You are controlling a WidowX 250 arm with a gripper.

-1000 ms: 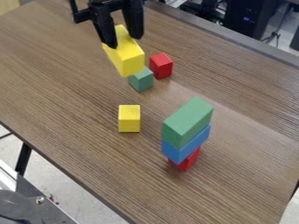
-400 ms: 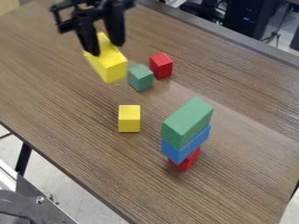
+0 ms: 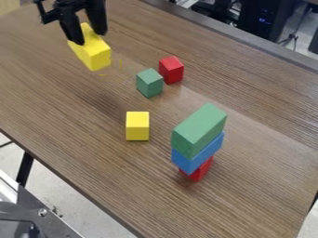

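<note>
My black gripper (image 3: 89,36) hangs over the upper left of the table, shut on a long yellow block (image 3: 94,50) that tilts downward between its fingers. To the right, a small green cube (image 3: 149,82) stands beside a red block (image 3: 171,69). A smaller yellow block (image 3: 137,126) stands near the middle of the table. At the right of centre is a stack: a long green block (image 3: 200,129) on top, a long blue block (image 3: 197,154) under it, and a red block (image 3: 199,170) at the bottom.
The brown wooden table (image 3: 248,195) fills most of the view, its left edge running diagonally down. Dark equipment (image 3: 264,18) stands behind the far edge, and a metal frame part (image 3: 38,213) is at the lower left, off the table.
My gripper has moved left with the long yellow block, away from the small green cube and the red block, and slightly downward. The blocks on the table have not moved.
</note>
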